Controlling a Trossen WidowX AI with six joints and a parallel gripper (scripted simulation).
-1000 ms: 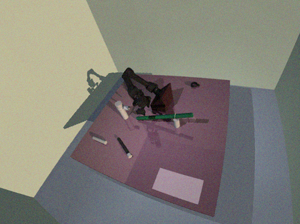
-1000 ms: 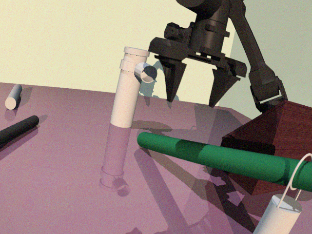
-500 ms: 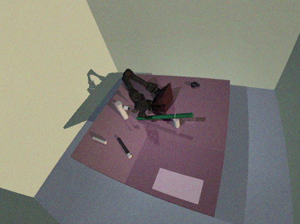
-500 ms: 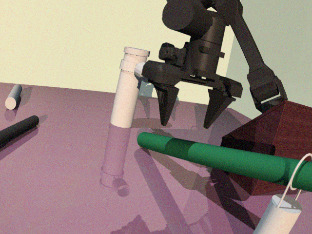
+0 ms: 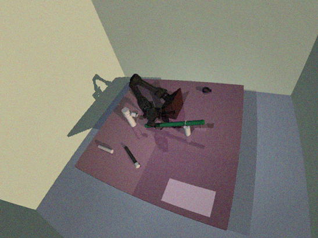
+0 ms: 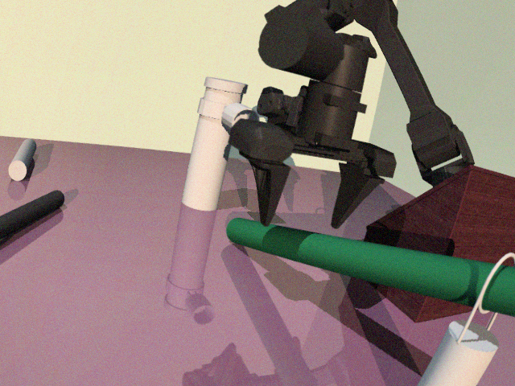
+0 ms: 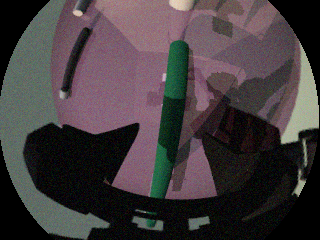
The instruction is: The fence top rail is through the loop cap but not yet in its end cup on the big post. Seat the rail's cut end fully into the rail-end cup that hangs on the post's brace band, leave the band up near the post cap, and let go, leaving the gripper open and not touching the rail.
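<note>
The white big post point(image 5: 130, 120) point(image 6: 203, 174) point(image 7: 181, 4) stands upright. Its brace band point(image 6: 210, 107) is high, just under the cap. The rail-end cup point(image 5: 134, 114) point(image 6: 236, 112) hangs from the band, partly hidden by my gripper in the exterior view. The green rail point(image 5: 196, 122) point(image 6: 374, 261) point(image 7: 176, 65) runs through the wire loop on the short white post point(image 5: 187, 131) point(image 6: 457, 361). Its free end is out of the cup, beside the post and lower than the cup. My gripper point(image 6: 301, 225) point(image 7: 171, 131) is open and empty, fingertips close over the rail near that end; contact is unclear.
A dark red wooden block point(image 5: 178, 104) point(image 6: 478, 207) stands behind the rail. A black rod point(image 5: 131, 156) point(image 6: 33, 209) point(image 7: 75, 62) and a short white rod point(image 5: 105, 149) point(image 6: 23, 159) lie left of the post. A small dark object point(image 5: 206, 89) and a pale rectangle point(image 5: 189, 196) are farther off.
</note>
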